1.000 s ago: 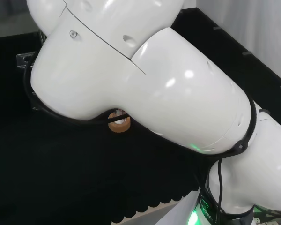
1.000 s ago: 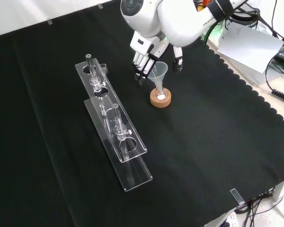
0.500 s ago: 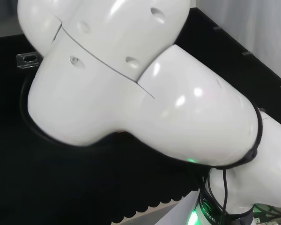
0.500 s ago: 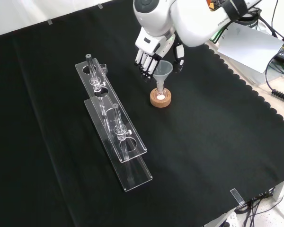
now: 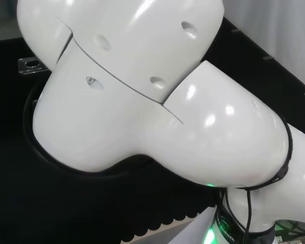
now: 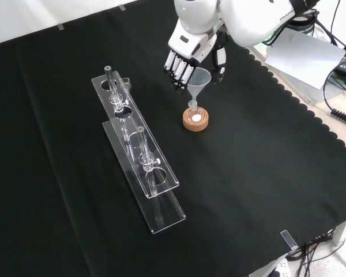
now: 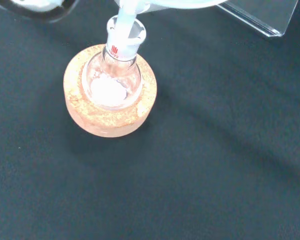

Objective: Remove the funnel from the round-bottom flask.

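Around funnel [image 6: 199,79], robot hand [image 6: 191,53] curls.

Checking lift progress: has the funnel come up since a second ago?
Yes. In the front view the funnel sits higher above the cork ring, which stayed put; its stem tip is now at the flask neck, with the hand around it.

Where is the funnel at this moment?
In the front view the funnel is upper centre, between the robot hand's fingers and thumb, its stem just in the round-bottom flask's neck.
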You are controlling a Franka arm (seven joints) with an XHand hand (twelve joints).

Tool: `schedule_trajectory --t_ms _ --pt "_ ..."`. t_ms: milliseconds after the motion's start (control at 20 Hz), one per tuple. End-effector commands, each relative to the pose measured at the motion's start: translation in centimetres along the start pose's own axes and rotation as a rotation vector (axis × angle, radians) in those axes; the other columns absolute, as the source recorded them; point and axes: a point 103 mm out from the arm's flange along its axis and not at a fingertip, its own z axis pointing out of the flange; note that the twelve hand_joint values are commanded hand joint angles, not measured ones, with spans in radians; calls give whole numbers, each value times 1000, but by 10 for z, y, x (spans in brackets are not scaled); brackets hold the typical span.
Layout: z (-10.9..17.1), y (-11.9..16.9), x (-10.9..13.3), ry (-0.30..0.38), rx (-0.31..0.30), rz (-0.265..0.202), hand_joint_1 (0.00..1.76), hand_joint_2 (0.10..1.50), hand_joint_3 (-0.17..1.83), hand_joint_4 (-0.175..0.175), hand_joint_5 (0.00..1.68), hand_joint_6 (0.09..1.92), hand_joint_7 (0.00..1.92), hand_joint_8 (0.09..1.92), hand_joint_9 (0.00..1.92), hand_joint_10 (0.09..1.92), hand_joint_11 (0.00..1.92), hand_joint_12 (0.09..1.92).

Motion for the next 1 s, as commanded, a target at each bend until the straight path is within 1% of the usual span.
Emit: schedule_trajectory --t_ms 50,350,450,550,800,1000 --pt "-21 -9 -5 5 56 -27 810 710 581 -3 671 535 500 586 889 413 590 1294" --pt "-44 -20 -13 -3 82 -17 807 710 584 -5 654 558 496 588 883 412 575 1295" --pt "-50 -23 -16 -9 91 -10 805 711 585 -6 652 562 496 589 882 413 573 1296" --pt "-56 -26 -19 -16 95 8 803 711 586 -6 650 566 496 589 882 413 571 1298" --pt "-69 -31 -32 -15 82 34 800 711 588 -6 647 575 496 591 881 415 566 1300" --pt "-82 -36 -47 -13 48 66 796 712 589 -6 645 581 497 592 880 416 560 1301"
